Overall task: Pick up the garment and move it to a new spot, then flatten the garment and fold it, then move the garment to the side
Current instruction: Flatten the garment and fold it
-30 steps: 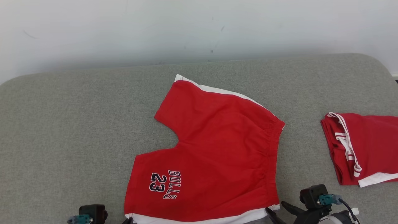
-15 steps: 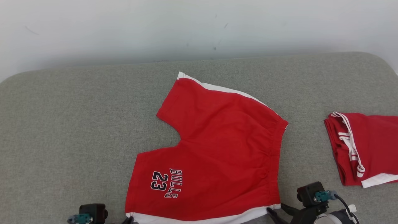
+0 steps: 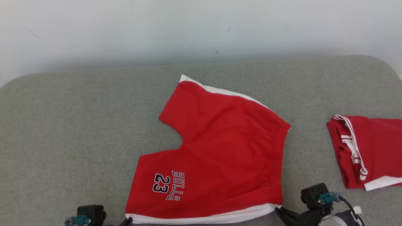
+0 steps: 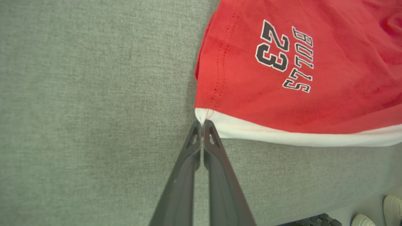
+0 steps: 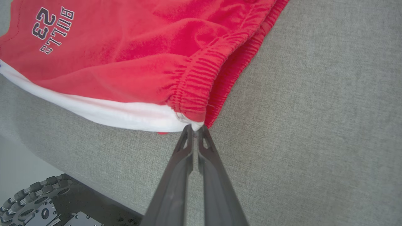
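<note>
Head view has the red shorts (image 3: 216,157) lying flat at center-bottom of a grey fabric surface (image 3: 78,125). Plain white wall (image 3: 125,28) across the top, another folded red garment (image 3: 370,150) at the right edge. Left gripper (image 4: 202,125) is pinched tight on the shorts' white-trimmed corner, right gripper (image 5: 195,128) clamped on the waistband corner.

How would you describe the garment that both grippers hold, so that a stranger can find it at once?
Look at the wide grey fabric surface. Near its middle lie the red shorts, spread flat, with a white stripe along the edge nearest the robot. Unlike the folded red garment at the right, they carry the print BULLS 23 on the near leg.
</note>
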`<state>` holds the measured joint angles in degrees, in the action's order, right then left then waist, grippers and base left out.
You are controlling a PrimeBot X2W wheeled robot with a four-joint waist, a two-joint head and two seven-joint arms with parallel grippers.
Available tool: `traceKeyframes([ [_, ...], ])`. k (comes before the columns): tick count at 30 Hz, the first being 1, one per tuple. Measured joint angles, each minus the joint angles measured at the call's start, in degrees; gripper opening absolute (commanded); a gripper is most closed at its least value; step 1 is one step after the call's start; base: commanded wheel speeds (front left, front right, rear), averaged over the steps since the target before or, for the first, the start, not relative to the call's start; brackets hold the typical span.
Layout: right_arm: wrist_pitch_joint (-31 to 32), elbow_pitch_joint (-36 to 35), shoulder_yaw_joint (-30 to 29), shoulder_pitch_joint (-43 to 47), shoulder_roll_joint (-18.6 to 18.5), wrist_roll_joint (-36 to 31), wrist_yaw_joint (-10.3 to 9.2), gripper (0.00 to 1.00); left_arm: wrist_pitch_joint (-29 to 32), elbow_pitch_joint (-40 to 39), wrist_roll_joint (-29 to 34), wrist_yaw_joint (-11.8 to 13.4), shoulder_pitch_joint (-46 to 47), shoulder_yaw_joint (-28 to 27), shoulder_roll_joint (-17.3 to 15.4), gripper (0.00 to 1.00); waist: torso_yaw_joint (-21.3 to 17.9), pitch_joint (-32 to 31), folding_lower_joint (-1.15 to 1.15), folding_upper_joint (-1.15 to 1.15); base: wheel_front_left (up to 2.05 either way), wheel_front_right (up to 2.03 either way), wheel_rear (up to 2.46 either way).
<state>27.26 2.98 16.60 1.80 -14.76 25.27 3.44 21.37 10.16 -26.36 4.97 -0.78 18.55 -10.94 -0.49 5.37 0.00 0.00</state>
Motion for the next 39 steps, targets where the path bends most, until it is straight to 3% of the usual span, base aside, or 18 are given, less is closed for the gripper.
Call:
traceKeyframes([
  [23, 1.5, -8.8, -5.5, 9.3, -3.5, 3.9, -1.98, 0.00, 5.3, -10.8, -7.1, -4.0, -9.7, -0.4, -3.4, 0.00, 1.4, -0.8, 0.00, 0.00, 0.00, 0.00, 0.00],
  [28, 1.6, -12.0, -7.1, 13.0, -4.3, 5.5, -2.49, 0.00, 6.1, -14.4, -7.8, -3.7, -12.8, -1.8, -4.7, 0.00, 1.5, -1.1, 0.00, 0.00, 0.00, 0.00, 0.00],
  [34, 1.5, -16.5, -7.4, 13.3, -4.2, 6.7, -2.41, 0.00, 5.6, -17.5, -7.4, -1.5, -12.5, -4.2, -5.1, 0.00, 1.2, -1.2, 0.00, -0.01, 0.00, 0.00, 0.00],
  [39, 0.9, -20.3, -7.3, 12.4, -3.5, 8.9, -1.33, 0.00, 4.7, -19.2, -7.5, -1.5, -8.7, -4.5, -3.4, 0.00, 0.7, -1.1, 0.00, 0.00, 0.00, 0.00, 0.00],
])
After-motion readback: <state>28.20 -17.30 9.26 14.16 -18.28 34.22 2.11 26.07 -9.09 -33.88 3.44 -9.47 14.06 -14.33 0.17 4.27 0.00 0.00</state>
